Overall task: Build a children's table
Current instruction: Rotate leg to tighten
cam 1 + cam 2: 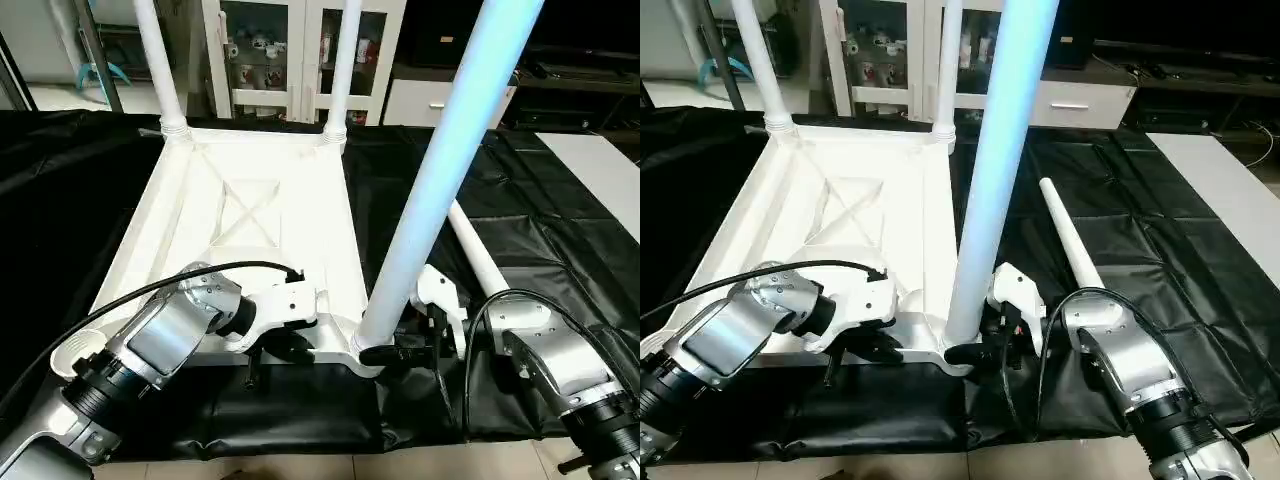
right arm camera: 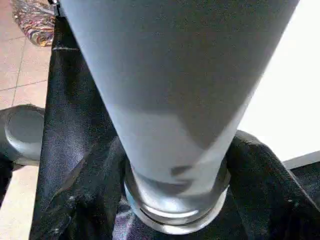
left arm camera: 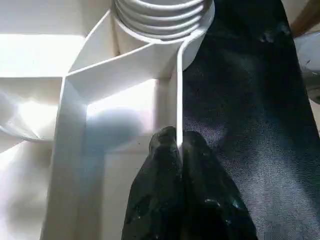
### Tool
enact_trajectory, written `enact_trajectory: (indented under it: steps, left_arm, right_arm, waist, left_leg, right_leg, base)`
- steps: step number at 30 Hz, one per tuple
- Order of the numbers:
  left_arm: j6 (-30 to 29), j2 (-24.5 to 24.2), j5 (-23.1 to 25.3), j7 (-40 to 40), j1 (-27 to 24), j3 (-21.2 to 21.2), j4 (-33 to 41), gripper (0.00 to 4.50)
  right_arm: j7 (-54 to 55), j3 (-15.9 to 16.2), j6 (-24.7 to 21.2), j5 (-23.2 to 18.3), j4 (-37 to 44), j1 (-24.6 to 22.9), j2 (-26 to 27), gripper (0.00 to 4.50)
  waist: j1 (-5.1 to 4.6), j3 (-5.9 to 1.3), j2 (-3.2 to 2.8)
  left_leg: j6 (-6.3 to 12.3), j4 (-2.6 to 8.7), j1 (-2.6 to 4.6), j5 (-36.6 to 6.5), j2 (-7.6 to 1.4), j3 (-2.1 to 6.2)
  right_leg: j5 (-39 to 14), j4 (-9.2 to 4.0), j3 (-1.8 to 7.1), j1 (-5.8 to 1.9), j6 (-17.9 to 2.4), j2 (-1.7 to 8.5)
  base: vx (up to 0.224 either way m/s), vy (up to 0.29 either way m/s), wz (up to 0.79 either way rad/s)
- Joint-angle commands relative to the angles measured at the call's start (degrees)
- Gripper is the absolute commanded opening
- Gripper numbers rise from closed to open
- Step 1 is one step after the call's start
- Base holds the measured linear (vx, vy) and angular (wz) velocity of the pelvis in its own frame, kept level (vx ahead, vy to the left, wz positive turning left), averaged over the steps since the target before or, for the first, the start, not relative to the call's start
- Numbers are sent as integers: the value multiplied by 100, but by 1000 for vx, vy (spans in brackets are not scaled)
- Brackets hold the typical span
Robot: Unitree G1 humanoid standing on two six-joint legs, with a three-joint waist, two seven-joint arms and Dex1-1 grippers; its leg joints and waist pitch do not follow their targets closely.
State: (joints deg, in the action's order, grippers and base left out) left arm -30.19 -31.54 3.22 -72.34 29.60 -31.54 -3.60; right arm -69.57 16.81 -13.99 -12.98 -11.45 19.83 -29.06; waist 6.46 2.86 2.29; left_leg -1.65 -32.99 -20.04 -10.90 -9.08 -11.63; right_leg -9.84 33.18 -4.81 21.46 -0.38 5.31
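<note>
Item: my left pincer [image 3: 179, 150], clamped on the tabletop [image 1: 250, 215] rim. My right pincer [image 2: 175, 165], fingers part-spread around the upright near leg [image 1: 440, 170], touching it.

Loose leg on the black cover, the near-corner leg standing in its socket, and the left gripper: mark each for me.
Loose leg [image 1: 1065, 225]: right eye view, mid-shaft, lying on the cover.
Near-corner leg [image 1: 430, 190]: left eye view, middle of the upright tube.
Left gripper [image 3: 177, 142]: left wrist view, fingertips pinching the tabletop's thin rim.

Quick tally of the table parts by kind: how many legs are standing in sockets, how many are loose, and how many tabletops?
Legs standing in sockets: 3
Loose legs lying on the black cover: 1
Tabletops: 1
Total: 5
</note>
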Motion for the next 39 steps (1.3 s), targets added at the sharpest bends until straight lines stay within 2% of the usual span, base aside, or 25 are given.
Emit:
enact_trajectory:
  steps: [1, 7, 11, 13, 15, 16, 17, 18, 19, 21, 22, 23, 24, 25, 27, 30, 31, 32, 33, 34, 35, 36, 37, 38, 39]
  left_arm:
    - [-94, -13, 114, -243, -153, -501, -115, 0]
    - [-135, -24, 116, -243, -174, -507, -83, 0]
    - [-192, 402, 137, 453, -120, -173, -477, 0]
    - [-170, 639, 99, 792, -86, 27, -670, 0]
    - [-326, 1419, -114, 1852, 88, 721, -1237, 0]
    - [-466, 1649, -185, 2169, 148, 939, -1390, 0]
    - [-614, 1866, -220, 2519, 221, 1144, -1550, 0]
    - [-614, 1866, -220, 2519, 221, 1144, -1550, 0]
    - [-707, 2047, -222, 2868, 294, 1316, -1705, 0]
    - [-708, 2262, -188, 3403, 405, 1535, -1942, 0]
    - [-708, 2262, -188, 3403, 405, 1535, -1942, 0]
    - [-578, 2440, -124, 3943, 519, 1697, -2182, 0]
    - [-578, 2440, -124, 3943, 519, 1697, -2182, 0]
    - [-274, 2574, 75, 4410, 637, 1731, -2436, 0]
    - [350, 2771, 327, 4893, 839, 1715, -2749, 0]
    - [554, 2790, 351, 4872, 891, 1686, -2794, 0]
    - [601, 2788, 349, 4844, 901, 1678, -2800, 0]
    - [652, 2721, 407, 4714, 903, 1587, -2781, 0]
    - [641, 2679, 427, 4633, 888, 1543, -2758, 0]
    - [624, 2647, 430, 4608, 887, 1495, -2768, 0]
    - [630, 2628, 430, 4597, 879, 1476, -2767, 0]
    - [635, 2610, 430, 4587, 871, 1459, -2766, 0]
    - [668, 2580, 410, 4561, 868, 1433, -2801, 0]
    - [772, 2583, 427, 4574, 887, 1453, -2915, 0]
    - [859, 2592, 446, 4573, 906, 1481, -3020, 0]
  right_arm:
    - [-188, 155, -13, 66, 70, 15, -77, 260]
    - [-182, 181, -23, 88, 100, -57, -75, 258]
    - [1058, -159, 1, 315, -525, 171, 509, 258]
    - [1482, -257, -18, 406, -763, 254, 686, 257]
    - [2520, -583, -281, 402, -1259, 420, 1199, 256]
    - [2909, -713, -363, 382, -1391, 468, 1379, 256]
    - [3340, -866, -469, 343, -1531, 525, 1581, 256]
    - [3340, -866, -469, 343, -1531, 525, 1581, 256]
    - [3799, -1011, -536, 338, -1664, 577, 1768, 256]
    - [4499, -1250, -564, 322, -1870, 651, 2044, 255]
    - [4499, -1250, -564, 322, -1870, 651, 2044, 255]
    - [5323, -1515, -462, 310, -2105, 730, 2343, 255]
    - [5323, -1515, -462, 310, -2105, 730, 2343, 255]
    - [6063, -1741, -333, 318, -2393, 850, 2694, 254]
    - [6716, -1729, 110, 497, -2826, 1091, 3250, 254]
    - [6659, -1700, 249, 497, -2878, 1160, 3367, 254]
    - [6622, -1706, 274, 476, -2876, 1174, 3386, 254]
    - [6514, -1667, 359, 510, -2793, 1177, 3369, 254]
    - [6437, -1651, 403, 518, -2732, 1167, 3347, 254]
    - [6422, -1644, 450, 540, -2696, 1168, 3339, 254]
    - [6419, -1626, 474, 571, -2663, 1160, 3313, 254]
    - [6416, -1609, 495, 599, -2634, 1152, 3290, 254]
    - [6328, -1605, 570, 586, -2512, 1109, 3242, 310]
    - [6306, -1637, 727, 607, -2466, 1095, 3213, 324]
    - [6233, -1688, 866, 578, -2382, 1069, 3183, 330]
  waist:
    - [-17, -293, -14]
    - [-11, -301, -15]
    - [-40, -276, -27]
    - [-106, -227, -11]
    - [-200, -206, -4]
    - [-253, -197, -8]
    - [-332, -188, -60]
    - [-391, -187, -68]
    - [-420, -238, -148]
    - [-459, -241, -161]
    - [-498, -220, -122]
    - [-494, -218, -110]
    - [-522, -200, -101]
    - [-514, -194, -131]
    - [-563, -186, -164]
    - [-521, -173, -188]
    - [-503, -165, -193]
    - [-486, -162, -105]
    - [-487, -146, -85]
    - [-496, -142, -109]
    - [-509, -144, -171]
    - [-506, -148, -204]
    - [-462, -156, -238]
    - [-429, -146, -172]
    - [-404, -125, -20]
  left_leg:
    - [-126, 459, 100, -1689, -497, 252]
    - [-100, 453, 101, -1575, -498, 245]
    - [-136, 464, 90, -1761, -486, 256]
    - [-345, 465, 142, -2379, -460, 296]
    - [-457, 439, 183, -2903, -445, 376]
    - [-505, 421, 190, -3216, -445, 437]
    - [-555, 445, 162, -3514, -456, 505]
    - [-580, 476, 110, -3648, -464, 544]
    - [-639, 519, 103, -3880, -494, 604]
    - [-686, 612, 17, -4020, -509, 640]
    - [-671, 546, 109, -4056, -453, 600]
    - [-649, 501, 151, -4010, -434, 588]
    - [-526, 428, 169, -3789, -393, 577]
    - [-524, 434, 161, -3740, -405, 589]
    - [-553, 519, 131, -4032, -445, 608]
    - [-613, 683, 108, -4449, -507, 556]
    - [-637, 683, 139, -4475, -494, 529]
    - [-539, 501, 249, -4082, -382, 485]
    - [-394, 359, 300, -3652, -331, 458]
    - [-358, 322, 319, -3524, -333, 453]
    - [-345, 418, 226, -3545, -420, 492]
    - [-372, 543, 116, -3700, -504, 528]
    - [-486, 821, -30, -4173, -664, 536]
    - [-620, 858, 85, -4363, -600, 426]
    - [-511, 468, 380, -3923, -320, 314]
  right_leg:
    - [-1864, -367, 351, -118, -1146, 487]
    - [-1675, -344, 348, -123, -1200, 478]
    - [-1978, -380, 348, -102, -1161, 490]
    - [-2908, -492, 304, -53, -951, 494]
    - [-3743, -590, 200, -44, -636, 520]
    - [-4105, -672, 94, -59, -388, 524]
    - [-4165, -702, -4, -92, -258, 520]
    - [-4122, -698, -56, -147, -201, 503]
    - [-3646, -651, -71, -218, -239, 500]
    - [-2996, -575, -35, -251, -384, 489]
    - [-3136, -665, -42, -118, -454, 509]
    - [-3288, -705, -41, -86, -436, 537]
    - [-3760, -809, -98, -63, -305, 573]
    - [-3794, -820, -114, -80, -264, 581]
    - [-3646, -767, -187, -114, -150, 496]
    - [-3106, -568, -107, -156, -259, 431]
    - [-3082, -575, -83, -113, -305, 440]
    - [-3747, -810, -103, 8, -213, 570]
    - [-4304, -1005, -214, 32, -41, 664]
    - [-4406, -1067, -286, 20, 32, 672]
    - [-4155, -989, -352, -117, 119, 614]
    - [-3790, -818, -304, -226, 93, 558]
    - [-2856, -410, -145, -339, -79, 425]
    - [-2471, -393, -43, -148, -318, 391]
    - [-3746, -871, -44, 222, -266, 559]
  base:
    - [0, 0, 0]
    - [0, 0, 0]
    - [0, 0, 0]
    - [0, 0, 0]
    - [-78, 13, -7]
    - [-88, 30, -13]
    - [-75, 40, -20]
    - [-75, 40, -20]
    - [-53, 50, -20]
    - [0, 0, 0]
    - [0, 0, 0]
    - [0, 0, 0]
    - [0, 0, 0]
    - [0, 0, 0]
    - [0, 0, 0]
    - [0, 0, 0]
    - [0, 0, 0]
    - [0, 0, 0]
    - [0, 0, 0]
    - [0, 0, 0]
    - [0, 0, 0]
    - [0, 0, 0]
    - [0, 0, 0]
    - [0, 0, 0]
    - [0, 0, 0]
